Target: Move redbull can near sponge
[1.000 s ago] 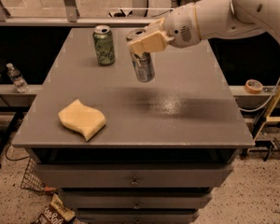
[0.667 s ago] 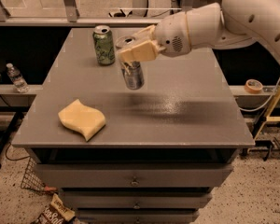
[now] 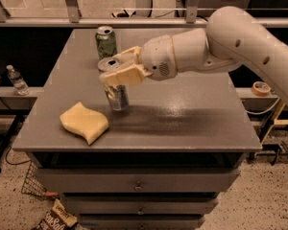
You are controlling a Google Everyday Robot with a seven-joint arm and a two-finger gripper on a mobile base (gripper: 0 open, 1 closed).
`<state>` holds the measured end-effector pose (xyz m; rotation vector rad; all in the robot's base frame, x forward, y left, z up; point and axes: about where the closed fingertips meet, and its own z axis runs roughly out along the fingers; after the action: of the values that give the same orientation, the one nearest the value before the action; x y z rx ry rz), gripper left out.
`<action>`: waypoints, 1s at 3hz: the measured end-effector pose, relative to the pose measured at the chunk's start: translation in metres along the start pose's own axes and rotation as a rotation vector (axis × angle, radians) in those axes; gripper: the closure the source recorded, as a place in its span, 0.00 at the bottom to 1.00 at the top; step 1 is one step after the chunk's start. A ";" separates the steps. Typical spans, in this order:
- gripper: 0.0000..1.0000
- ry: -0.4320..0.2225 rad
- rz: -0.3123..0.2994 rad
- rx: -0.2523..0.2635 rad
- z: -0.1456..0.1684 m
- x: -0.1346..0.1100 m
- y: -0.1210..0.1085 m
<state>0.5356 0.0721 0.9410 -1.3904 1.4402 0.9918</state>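
So compared to a second ago the hand (image 3: 114, 69) is sliding left and lower in the frame, carrying the redbull can (image 3: 118, 98) away from the middle of the worktop (image 3: 192, 123) and over toward the sponge (image 3: 84, 122). Its beige fingers (image 3: 125, 75) are clamping tight around the upper part of the can, so it's definitely holding it. The can is now sitting just right of the sponge, near it but not touching, and it's leaning a bit with its silver top pointing up-left. The sponge at lower left and the green can (image 3: 106, 41) at the top of the frame aren't budging at all. Now the murky bits: the fingers are covering the can's upper body, so only the lid and the bottom half are showing. I honestly can't tell whether the base is resting on the worktop or hanging just above it. The arm (image 3: 240, 42) is running off the right edge, so the rest of the robot is cut off.
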 end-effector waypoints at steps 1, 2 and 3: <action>1.00 -0.024 -0.018 -0.037 0.018 0.007 0.015; 1.00 -0.050 -0.027 -0.059 0.029 0.013 0.023; 1.00 -0.065 -0.019 -0.072 0.035 0.020 0.026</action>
<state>0.5119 0.1007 0.9108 -1.4074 1.3535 1.0763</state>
